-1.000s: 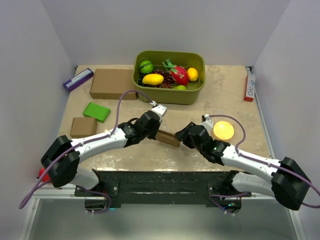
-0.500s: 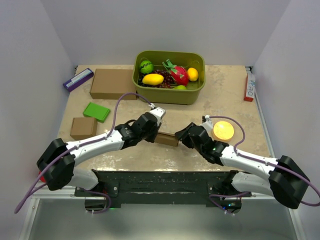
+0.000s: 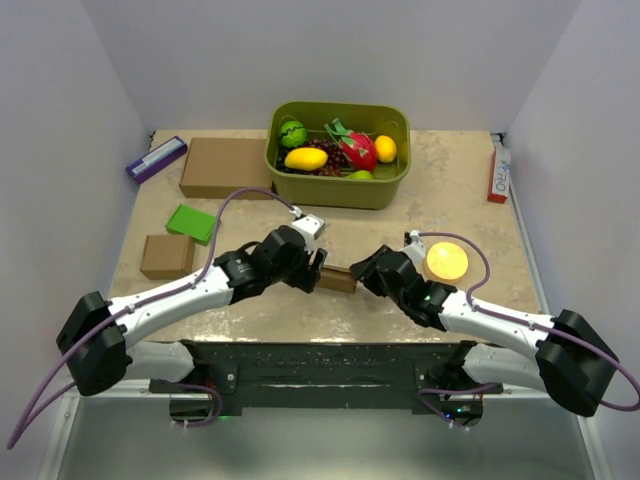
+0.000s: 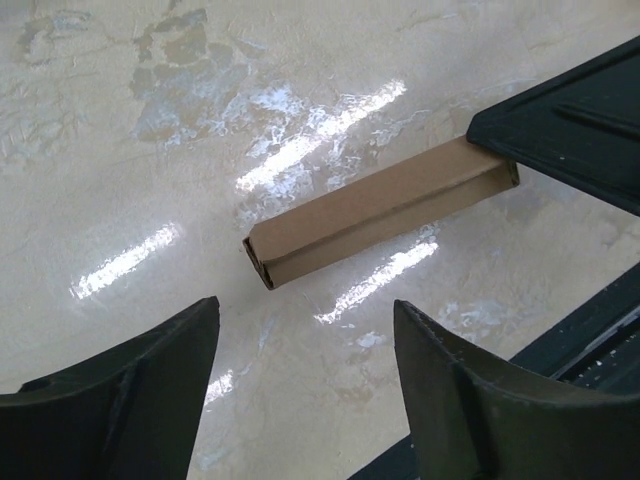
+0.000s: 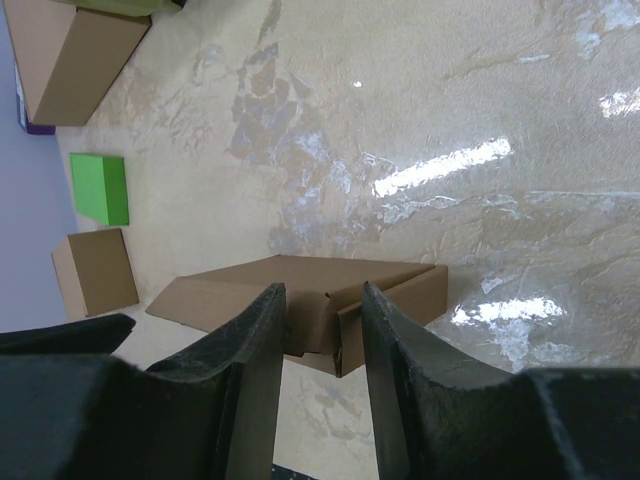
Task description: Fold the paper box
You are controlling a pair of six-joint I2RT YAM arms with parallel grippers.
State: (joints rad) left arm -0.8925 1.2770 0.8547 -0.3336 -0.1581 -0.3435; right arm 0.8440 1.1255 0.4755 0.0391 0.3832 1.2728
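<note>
The paper box [image 3: 338,279] is a long, narrow brown carton held up off the table between both arms. In the left wrist view the paper box [image 4: 380,210] is beyond my left gripper [image 4: 306,303], which is wide open and apart from it. From above, the left gripper [image 3: 318,262] hovers at the box's left end. My right gripper [image 3: 362,274] covers its right end. In the right wrist view the right gripper [image 5: 322,290] straddles the near corner of the paper box [image 5: 200,300], with cardboard against both fingers.
A green bin [image 3: 335,193] of toy fruit stands at the back. A large brown carton [image 3: 225,166], a purple box [image 3: 156,158], a green block [image 3: 193,223] and a small brown carton [image 3: 167,254] lie on the left. An orange disc [image 3: 447,261] sits by the right arm.
My left gripper has opened, let go of the box's left end and drawn back a little. The right gripper has narrowed slightly at the other end. The box stays put.
</note>
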